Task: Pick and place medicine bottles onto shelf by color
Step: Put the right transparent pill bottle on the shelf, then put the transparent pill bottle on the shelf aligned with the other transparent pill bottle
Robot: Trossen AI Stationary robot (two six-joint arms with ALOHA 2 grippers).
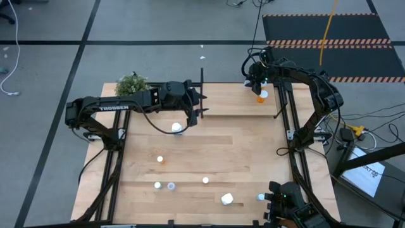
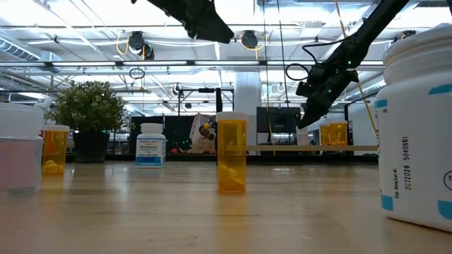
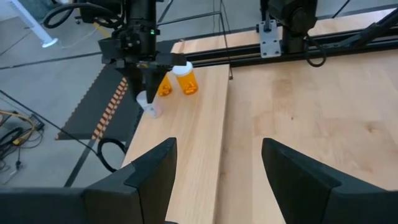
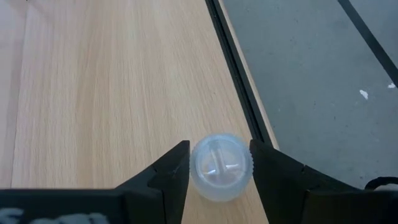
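Up at the far right corner of the shelf (image 1: pixel 234 101), the right gripper (image 4: pixel 219 165) has its fingers hugging a small clear bottle (image 4: pixel 221 167), one on each side, the bottle standing on the board right by its edge; the right wrist view shows that grip, looking straight down on the translucent cap. From overhead the bottle is partly hidden under the gripper (image 1: pixel 255 83) and an orange bottle (image 1: pixel 262 96) peeks out beside it. The left wrist view fills in more: two orange bottles (image 3: pixel 186 78) side by side just behind the clear one (image 3: pixel 149 104), close to the shelf's end. The left gripper (image 3: pixel 214 168) hangs spread wide and empty over the shelf's near edge, above a white bottle (image 1: pixel 176 128) on the table (image 1: pixel 240 158). Low down, another orange bottle (image 2: pixel 232 152) stands mid-table, a big white one (image 2: pixel 417 134) crowds the right foreground, and the plant (image 2: pixel 88 113) sits far left.
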